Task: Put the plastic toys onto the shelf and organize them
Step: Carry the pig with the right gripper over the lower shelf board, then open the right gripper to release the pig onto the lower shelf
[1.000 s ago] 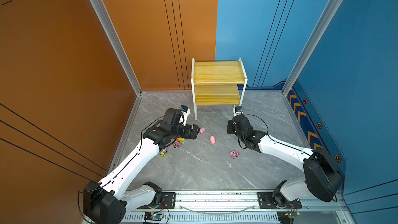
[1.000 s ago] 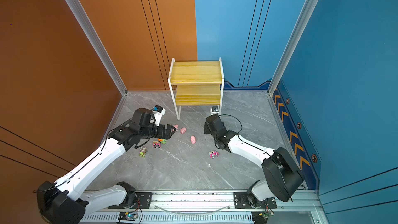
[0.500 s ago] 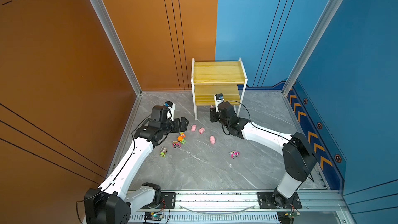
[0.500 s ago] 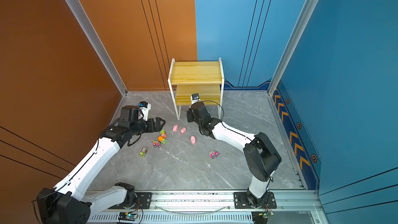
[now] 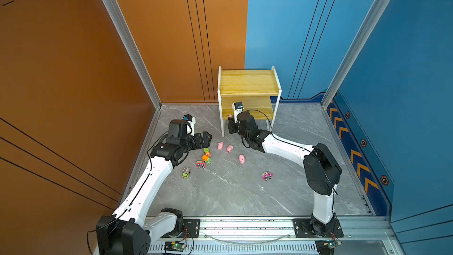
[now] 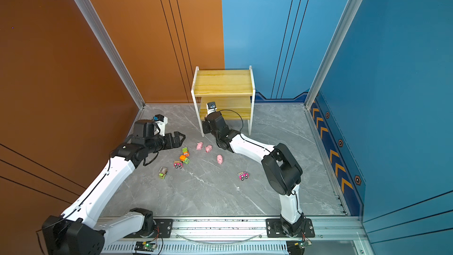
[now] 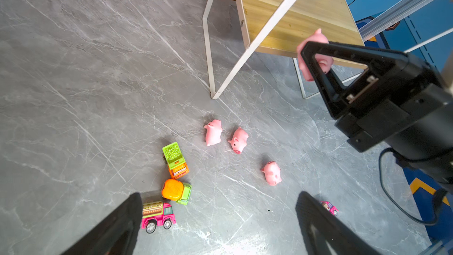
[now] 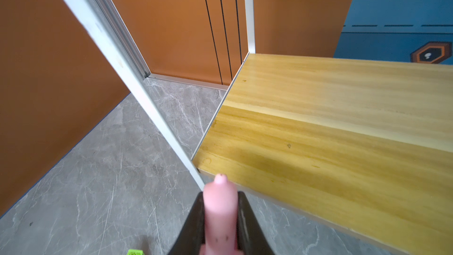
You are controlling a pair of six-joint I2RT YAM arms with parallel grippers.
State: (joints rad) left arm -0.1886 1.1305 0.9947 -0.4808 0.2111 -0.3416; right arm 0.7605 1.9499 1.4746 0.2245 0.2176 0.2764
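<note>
The shelf (image 5: 247,87) (image 6: 223,84) stands against the back wall, both yellowish boards bare. My right gripper (image 5: 230,121) (image 8: 220,217) is shut on a pink pig (image 8: 220,204) (image 7: 316,42), held just off the front left corner of the lower board (image 8: 318,168). Three more pigs (image 5: 220,145) (image 5: 229,148) (image 5: 242,159) lie on the floor in front of the shelf. My left gripper (image 5: 207,138) (image 7: 218,217) hangs open and empty above a cluster of trucks: green-orange (image 7: 175,158), orange-green (image 7: 176,191) and pink (image 7: 157,214).
A green truck (image 5: 186,172) sits apart to the left, a pink truck (image 5: 266,175) apart to the right. The shelf's white front leg (image 7: 210,69) stands close to the right gripper. Orange and blue walls enclose the grey floor (image 5: 232,192).
The right gripper has carried its pig from in front of the shelf's right side up to the shelf's front left corner. The left gripper has drawn back leftward, still open, uncovering the trucks and a pig.
</note>
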